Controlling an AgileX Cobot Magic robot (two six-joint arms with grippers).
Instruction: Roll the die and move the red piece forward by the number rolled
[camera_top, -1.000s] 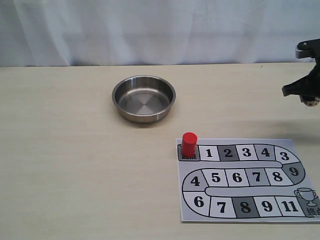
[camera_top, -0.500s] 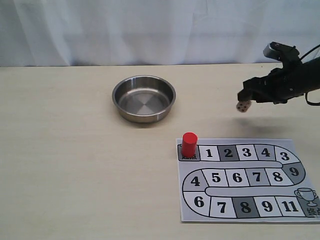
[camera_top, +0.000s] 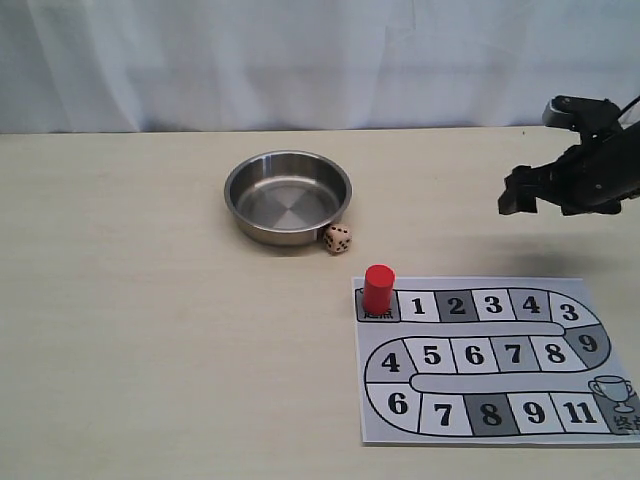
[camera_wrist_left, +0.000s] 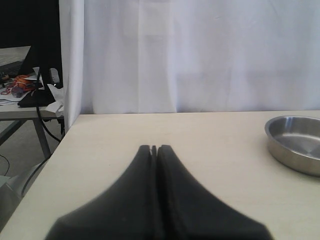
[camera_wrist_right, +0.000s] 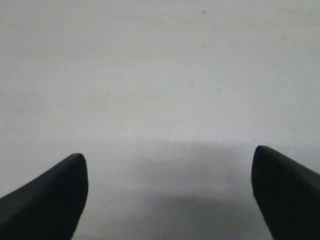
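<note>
The die (camera_top: 338, 238), a beige cube with black pips, lies on the table against the outer wall of the steel bowl (camera_top: 288, 196) at its near right side. The red piece (camera_top: 378, 289) stands upright on the start square at the top left corner of the paper game board (camera_top: 490, 360). My right gripper (camera_top: 512, 196) hovers above the table at the right, open and empty; in the right wrist view (camera_wrist_right: 169, 162) only bare table shows between its fingers. My left gripper (camera_wrist_left: 154, 148) is shut with nothing in it, and the bowl (camera_wrist_left: 295, 142) lies off to its side.
A white curtain hangs behind the table. In the left wrist view the table's side edge (camera_wrist_left: 50, 155) drops off, with a cluttered desk (camera_wrist_left: 25, 92) beyond.
My right gripper carried the die leftward, then let it go. The die now rests beside the bowl and the gripper has drawn back slightly to the right.
</note>
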